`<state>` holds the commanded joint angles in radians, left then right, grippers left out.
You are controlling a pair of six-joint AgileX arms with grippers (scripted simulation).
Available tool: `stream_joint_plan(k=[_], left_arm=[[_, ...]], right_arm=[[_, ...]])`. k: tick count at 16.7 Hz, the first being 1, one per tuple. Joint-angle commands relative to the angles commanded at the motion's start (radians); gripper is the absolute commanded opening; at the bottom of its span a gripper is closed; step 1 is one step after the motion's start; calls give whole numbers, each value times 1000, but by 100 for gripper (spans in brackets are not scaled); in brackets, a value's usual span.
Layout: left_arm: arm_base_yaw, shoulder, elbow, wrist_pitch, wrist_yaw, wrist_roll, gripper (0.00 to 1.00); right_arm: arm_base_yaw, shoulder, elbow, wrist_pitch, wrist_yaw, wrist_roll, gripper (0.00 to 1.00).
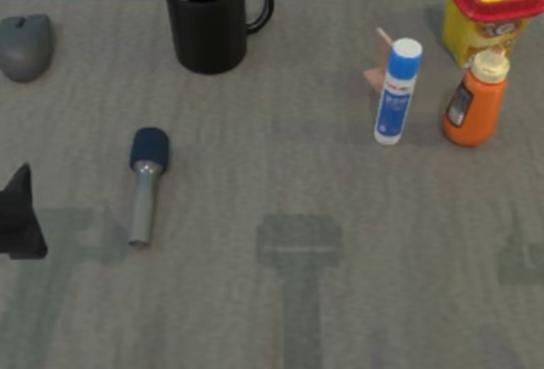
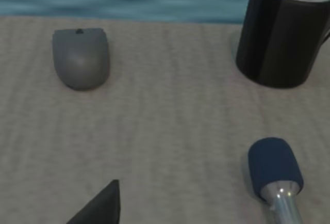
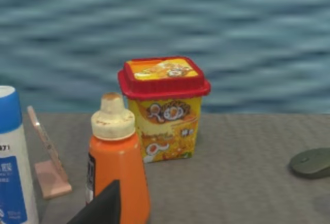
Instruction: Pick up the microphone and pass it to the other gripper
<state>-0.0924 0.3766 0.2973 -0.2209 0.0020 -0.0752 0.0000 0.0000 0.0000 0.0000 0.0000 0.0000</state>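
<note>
The microphone (image 1: 146, 187) lies flat on the grey tabletop (image 1: 280, 173), in its left half, with its dark navy head toward the far edge and its slim silver handle running back toward the near edge. Nothing touches it.

My left gripper (image 1: 19, 216) sits at the left edge of the top view, beside the microphone and apart from it; only a black pointed part shows there. In my left wrist view a single dark fingertip (image 2: 103, 206) pokes in, with the microphone's head (image 2: 275, 166) off to one side of it, so I cannot tell whether my jaws are spread or pressed together.

My right gripper is out of the top view. In my right wrist view one dark fingertip (image 3: 103, 206) shows in front of an orange bottle (image 3: 116, 167), and again I cannot tell how those jaws stand.

A black mug (image 1: 208, 16) stands upright beyond the microphone near the far edge, its handle pointing right. A grey computer mouse (image 1: 25, 46) rests at the far left. On the right side stand a blue-and-white glue stick (image 1: 397, 93), with a small pink stand (image 1: 376, 67) just behind it, the orange bottle with its cream cap, and a yellow tub (image 1: 489, 8) with a red lid at the far right corner. The bottle is just in front of the tub.
</note>
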Motion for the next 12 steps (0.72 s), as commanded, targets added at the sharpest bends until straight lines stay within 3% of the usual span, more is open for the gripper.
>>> stream_joint_plan(k=[12], left_arm=[[-203,1138,761,-575,-30,-191,100]], right_arm=[[0,0,0,0,0,0,100]])
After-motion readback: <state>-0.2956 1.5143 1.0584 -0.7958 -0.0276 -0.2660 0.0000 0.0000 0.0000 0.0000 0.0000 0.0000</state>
